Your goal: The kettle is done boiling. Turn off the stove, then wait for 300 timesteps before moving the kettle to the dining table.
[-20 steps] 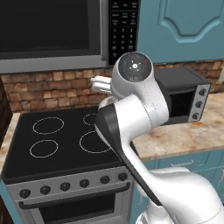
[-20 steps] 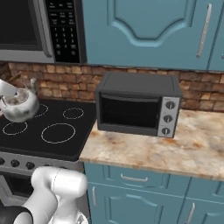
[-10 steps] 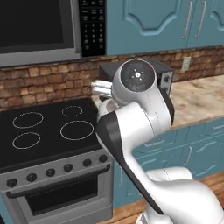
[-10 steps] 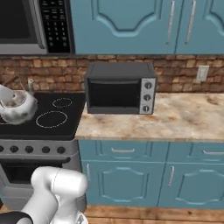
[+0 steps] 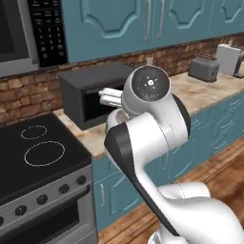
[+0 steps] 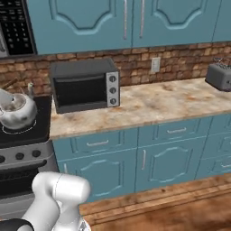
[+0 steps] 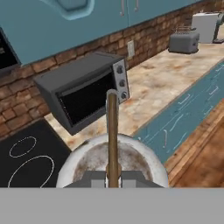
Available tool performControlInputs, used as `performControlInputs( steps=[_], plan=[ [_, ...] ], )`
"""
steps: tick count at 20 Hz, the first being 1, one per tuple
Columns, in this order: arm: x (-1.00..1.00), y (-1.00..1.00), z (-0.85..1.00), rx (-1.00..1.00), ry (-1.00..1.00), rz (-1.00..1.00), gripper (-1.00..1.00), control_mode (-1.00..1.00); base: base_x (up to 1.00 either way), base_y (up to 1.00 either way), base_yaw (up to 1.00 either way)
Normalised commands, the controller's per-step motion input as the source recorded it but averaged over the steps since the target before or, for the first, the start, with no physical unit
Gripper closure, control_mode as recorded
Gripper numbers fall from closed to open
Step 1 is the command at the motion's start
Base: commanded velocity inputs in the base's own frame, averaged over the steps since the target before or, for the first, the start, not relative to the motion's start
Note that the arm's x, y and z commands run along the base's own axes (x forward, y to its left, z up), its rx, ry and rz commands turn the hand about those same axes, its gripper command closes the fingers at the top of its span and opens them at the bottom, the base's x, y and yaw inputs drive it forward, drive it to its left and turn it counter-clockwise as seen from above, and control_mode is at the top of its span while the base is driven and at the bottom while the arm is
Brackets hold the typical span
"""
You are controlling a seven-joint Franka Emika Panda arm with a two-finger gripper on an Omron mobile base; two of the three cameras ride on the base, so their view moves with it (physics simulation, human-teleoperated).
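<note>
you've got the kettle (image 7: 113, 164) in the gripper (image 7: 113, 177) right now: in the hand view the jaws are clamped on its thin arched handle, and the rounded silver body hangs just under the fingers. in the right base view the kettle (image 6: 17, 110) sits at the far left, looking like it's above the front of the stove (image 6: 25, 131) rather than resting on it, though i can't tell for sure from that angle.

progress-wise, i'd say you're past the halfway mark. the pickup is done. whether the burner is really off can't be read from these frames, the knobs (image 5: 63, 188) are too small to tell their position, so take that part on faith.

what's left is the carry and the set-down. the dining table isn't anywhere in these shots, just the beige stone counter (image 6: 158, 101), the black toaster oven (image 6: 84, 84) and a grey toaster (image 5: 203, 68) further along. so you likely have to drive the base some way and then place it gently. keep the kettle level while you roll.
</note>
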Motion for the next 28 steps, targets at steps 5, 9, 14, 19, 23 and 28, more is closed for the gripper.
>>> performControlInputs(
  steps=[5, 9, 14, 19, 23, 28],
  plan=[
    [0.0, 0.0, 0.0, 0.0, 0.0, 0.0, 1.0, 1.0, -0.3, -0.09, -0.54],
    [0.0, 0.0, 0.0, 0.0, 0.0, 0.0, 1.0, 1.0, -0.17, -0.12, -0.57],
    [0.0, 0.0, 0.0, 0.0, 0.0, 0.0, 1.0, 1.0, -0.1, -0.15, -0.58],
    [0.0, 0.0, 0.0, 0.0, 0.0, 0.0, 1.0, 1.0, -0.08, -0.12, -0.59],
    [0.0, 0.0, 0.0, 0.0, 0.0, 0.0, 1.0, 1.0, -0.05, -0.03, -0.61],
    [0.0, 0.0, 0.0, 0.0, 0.0, 0.0, 1.0, 1.0, -0.05, 0.0, -0.63]
  ],
)
